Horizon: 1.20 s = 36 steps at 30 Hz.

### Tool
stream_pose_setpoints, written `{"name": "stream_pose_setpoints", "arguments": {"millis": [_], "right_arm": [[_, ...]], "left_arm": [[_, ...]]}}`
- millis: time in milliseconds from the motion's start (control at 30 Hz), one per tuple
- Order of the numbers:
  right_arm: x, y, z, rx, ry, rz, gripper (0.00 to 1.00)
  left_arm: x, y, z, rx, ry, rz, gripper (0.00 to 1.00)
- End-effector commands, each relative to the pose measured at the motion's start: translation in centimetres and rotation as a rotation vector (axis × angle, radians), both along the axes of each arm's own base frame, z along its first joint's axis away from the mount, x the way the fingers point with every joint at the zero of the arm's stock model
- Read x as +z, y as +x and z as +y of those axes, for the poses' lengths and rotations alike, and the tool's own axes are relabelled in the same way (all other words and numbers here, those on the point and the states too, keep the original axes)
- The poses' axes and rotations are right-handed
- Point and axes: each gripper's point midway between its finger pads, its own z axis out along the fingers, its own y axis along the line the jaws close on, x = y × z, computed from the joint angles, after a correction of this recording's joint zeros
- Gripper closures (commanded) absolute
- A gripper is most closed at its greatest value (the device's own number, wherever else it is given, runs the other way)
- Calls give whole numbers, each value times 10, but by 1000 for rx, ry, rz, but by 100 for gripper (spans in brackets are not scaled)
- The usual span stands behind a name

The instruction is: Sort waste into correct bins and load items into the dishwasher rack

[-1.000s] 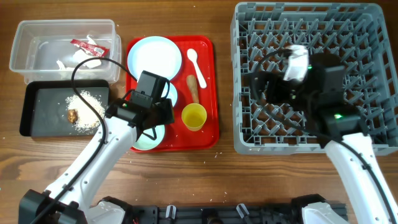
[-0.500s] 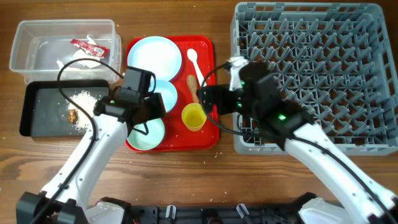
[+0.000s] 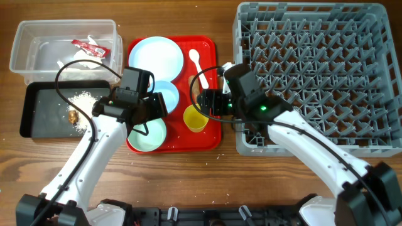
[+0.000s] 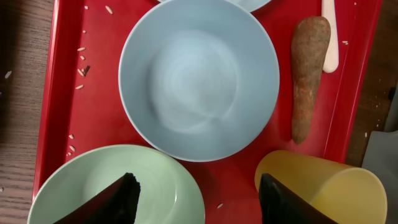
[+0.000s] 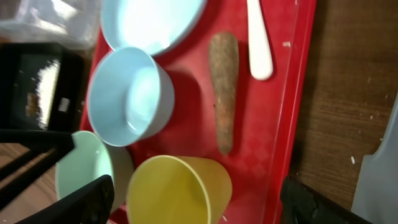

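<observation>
My left gripper [image 3: 157,107] is open and empty, low over the red tray between the pale blue bowl [image 4: 199,81] and the pale green bowl [image 4: 118,186]. My right gripper [image 3: 205,100] is open and empty, hovering over the yellow cup [image 5: 180,190]. The brown stick [image 5: 224,90] and the white spoon [image 5: 258,37] lie just beyond the cup. The pale blue plate [image 3: 156,56] sits at the tray's back. The clear tub [image 3: 63,24] holds the red-and-white wrapper [image 3: 88,45] and white paper [image 3: 78,61]. The black tray [image 3: 38,107] holds rice crumbs [image 3: 81,99] and a brown lump [image 3: 73,115].
The grey dishwasher rack [image 3: 314,75] fills the right side, its left wall close to the red tray [image 3: 213,135]. A few rice grains lie scattered on the red tray. Bare wood table lies in front of both arms.
My right arm has swung left from over the rack to the red tray, above the cup. My left arm has shifted slightly left and back over the bowls.
</observation>
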Motion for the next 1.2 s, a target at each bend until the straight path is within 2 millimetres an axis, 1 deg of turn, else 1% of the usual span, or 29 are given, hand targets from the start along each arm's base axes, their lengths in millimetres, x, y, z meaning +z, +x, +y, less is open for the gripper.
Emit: {"name": "stream_pose_setpoints", "arguments": {"millis": [0, 100, 233, 400, 467, 567, 667, 733, 800, 967, 1067, 1167], "right_arm": [[-12, 0, 3, 4, -28, 22, 18], [-19, 0, 3, 4, -38, 38, 18], [-20, -1, 3, 5, -41, 42, 19], [-24, -8, 1, 13, -54, 73, 20], [-25, -12, 4, 22, -57, 78, 20], [-24, -15, 10, 24, -48, 82, 24], [-27, -19, 13, 15, -46, 99, 25], [-28, -19, 14, 16, -50, 99, 27], [-30, -18, 11, -2, -61, 102, 34], [-50, -18, 7, -41, -93, 151, 49], [-58, -18, 6, -56, -102, 171, 52], [-57, -17, 7, -67, -96, 167, 52]], "left_arm": [[13, 7, -1, -7, -12, -40, 33], [13, 7, 0, -7, -12, -39, 32], [13, 7, 0, -7, -12, -39, 32], [14, 8, -1, -7, -13, -47, 31], [14, 9, 0, -6, -11, -52, 32], [14, 10, -1, -6, -12, -55, 32], [14, 12, 5, 10, 18, -63, 32], [16, 15, 6, 15, 24, -77, 33], [17, 16, 6, 16, 24, -84, 33], [19, 22, 16, 65, 24, -100, 34], [19, 24, 23, 96, 19, -100, 34], [19, 25, 26, 106, 19, -100, 34]]}}
